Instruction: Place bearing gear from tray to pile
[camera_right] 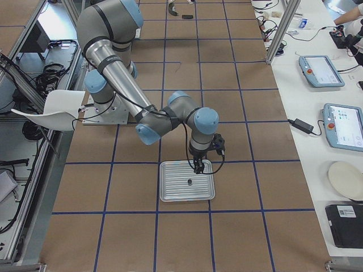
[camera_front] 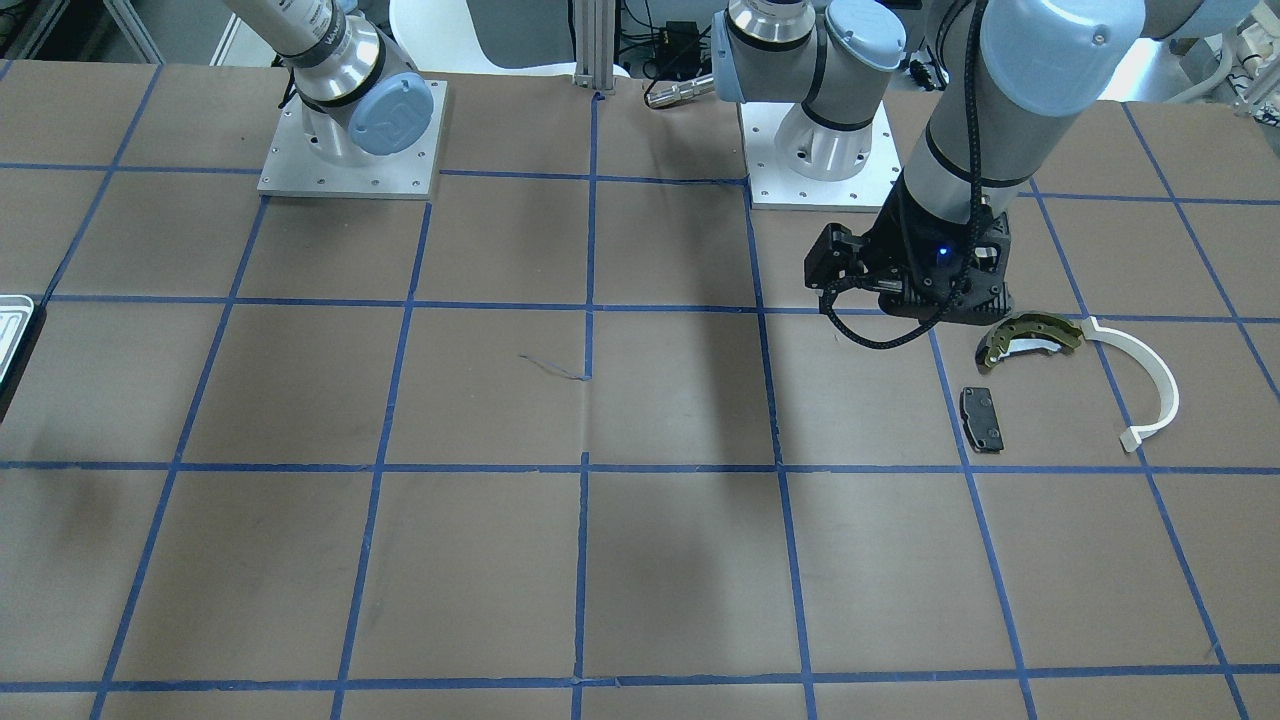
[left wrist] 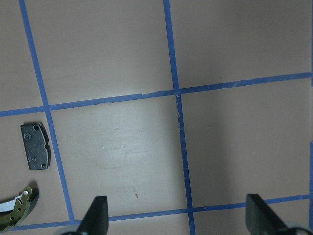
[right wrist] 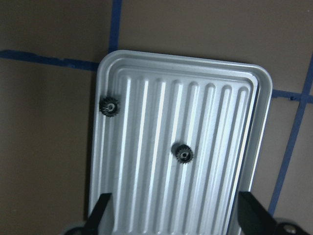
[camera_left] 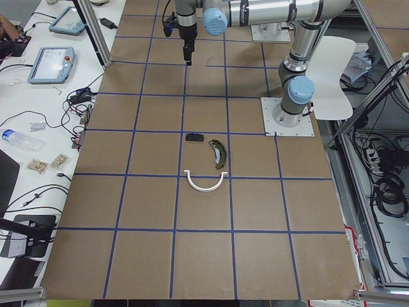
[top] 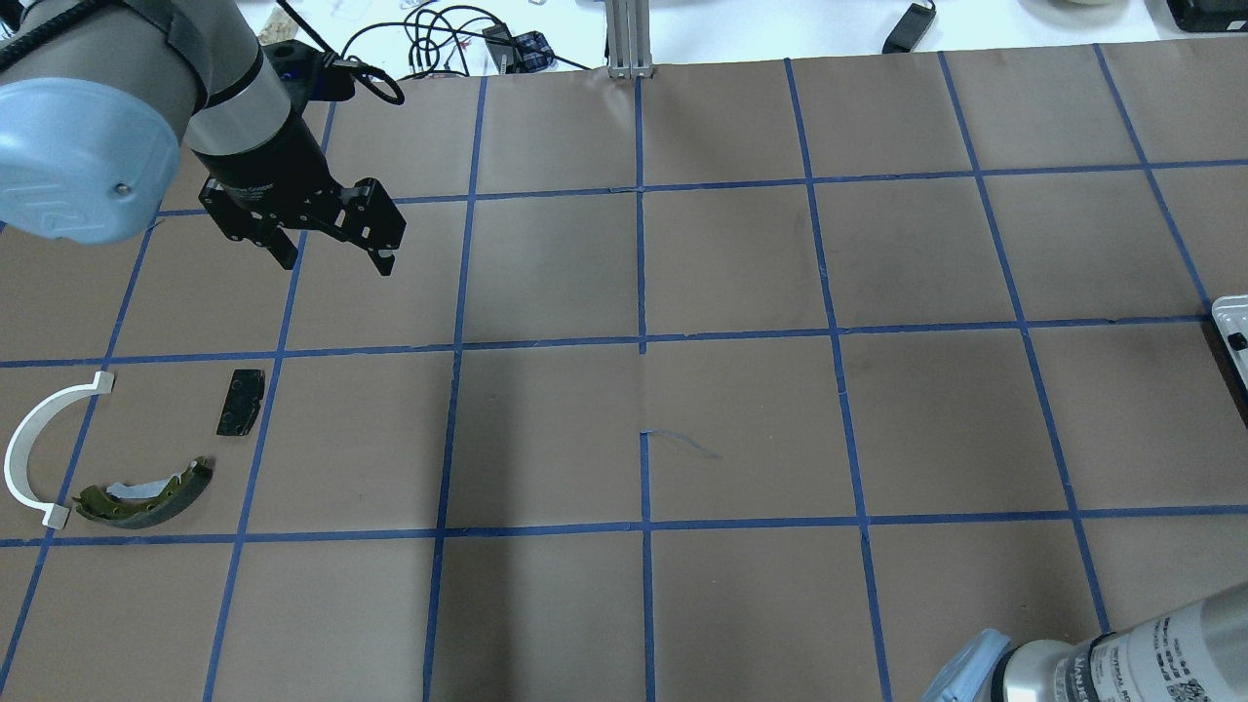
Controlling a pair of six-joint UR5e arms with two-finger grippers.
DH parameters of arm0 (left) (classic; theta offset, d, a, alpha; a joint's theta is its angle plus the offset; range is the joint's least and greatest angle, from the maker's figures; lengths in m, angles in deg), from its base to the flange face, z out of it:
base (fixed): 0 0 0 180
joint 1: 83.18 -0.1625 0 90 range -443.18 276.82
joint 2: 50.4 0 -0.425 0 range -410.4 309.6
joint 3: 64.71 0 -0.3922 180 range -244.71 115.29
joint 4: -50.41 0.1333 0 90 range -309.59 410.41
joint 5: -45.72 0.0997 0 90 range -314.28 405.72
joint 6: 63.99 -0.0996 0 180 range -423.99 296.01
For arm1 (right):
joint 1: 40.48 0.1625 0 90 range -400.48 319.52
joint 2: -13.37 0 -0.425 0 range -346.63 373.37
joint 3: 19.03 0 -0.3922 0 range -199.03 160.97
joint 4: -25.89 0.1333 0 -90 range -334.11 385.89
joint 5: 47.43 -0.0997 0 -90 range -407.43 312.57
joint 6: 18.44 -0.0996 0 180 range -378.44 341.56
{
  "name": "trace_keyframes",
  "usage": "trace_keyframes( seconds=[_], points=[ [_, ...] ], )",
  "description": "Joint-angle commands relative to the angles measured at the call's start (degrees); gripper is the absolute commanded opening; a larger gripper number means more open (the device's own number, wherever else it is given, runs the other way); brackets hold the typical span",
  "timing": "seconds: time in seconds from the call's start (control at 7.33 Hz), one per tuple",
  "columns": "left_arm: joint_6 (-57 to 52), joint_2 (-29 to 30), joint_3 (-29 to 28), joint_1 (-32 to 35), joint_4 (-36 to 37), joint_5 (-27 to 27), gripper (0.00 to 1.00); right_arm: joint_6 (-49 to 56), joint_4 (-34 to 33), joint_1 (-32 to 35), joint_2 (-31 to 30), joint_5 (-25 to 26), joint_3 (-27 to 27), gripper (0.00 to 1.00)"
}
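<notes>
The silvery ribbed tray [right wrist: 124, 66] fills the right wrist view, and shows too in the exterior right view [camera_right: 170, 195]. Two small black bearing gears lie in it: one near the middle [right wrist: 184, 154], one by the left rim [right wrist: 108, 105]. My right gripper [right wrist: 174, 198] is open and empty, hanging just above the tray [camera_right: 197, 169]. The pile lies far off: an olive brake shoe [top: 146, 495], a white arc strip [top: 39, 453] and a black pad [top: 240, 401]. My left gripper [top: 331, 255] is open and empty, raised above the table beside the pile.
Brown paper with blue tape squares covers the table [top: 643, 390]. The two arm bases [camera_front: 350, 150] stand on metal plates at the robot's side. The tray's edge shows at the table's right side. Tablets and cables lie on a side bench [camera_right: 334, 113].
</notes>
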Motion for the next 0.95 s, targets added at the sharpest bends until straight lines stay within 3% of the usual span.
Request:
trace_keyframes(
  seconds=[0.0, 0.14, 0.82],
  points=[
    [0.0, 0.1, 0.0, 0.0, 0.0, 0.0, 1.0, 5.6, -4.9, -1.6, 5.9, -0.4, 0.1, 0.86],
    [0.1, 0.0, 0.0, 0.1, 0.0, 0.0, 1.0, 10.1, -4.9, -1.6, 6.0, -0.4, 0.3, 0.78],
    [0.1, 0.0, -0.1, 0.0, 0.1, -0.1, 1.0, 9.7, -5.2, -1.7, 8.9, 0.2, 0.5, 0.78]
  ],
)
